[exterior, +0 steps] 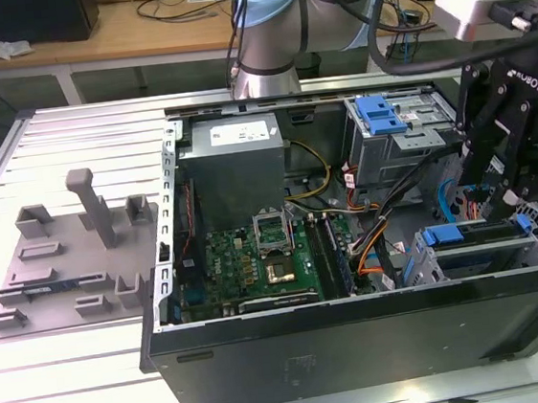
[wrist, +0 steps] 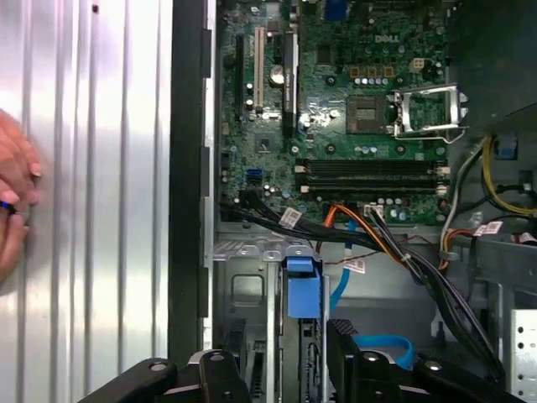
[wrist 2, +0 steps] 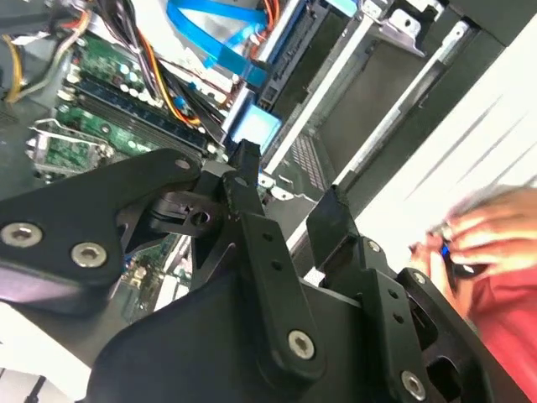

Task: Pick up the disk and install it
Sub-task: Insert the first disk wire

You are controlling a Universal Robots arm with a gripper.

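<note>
My tool [wrist 2: 289,180] hangs open and empty just above the drive cage [exterior: 449,264], where the disk [wrist: 302,292] sits slotted, and I judge a finger could snag the cable bundle [wrist: 403,252] beside that cage.

The arm [exterior: 270,28] reaches from the far side across to the exterior view's right, wrist tipped downward. There hangs the black pincer [exterior: 504,191], fingers [wrist 2: 260,243] spread apart, nothing gripped between them.
</note>
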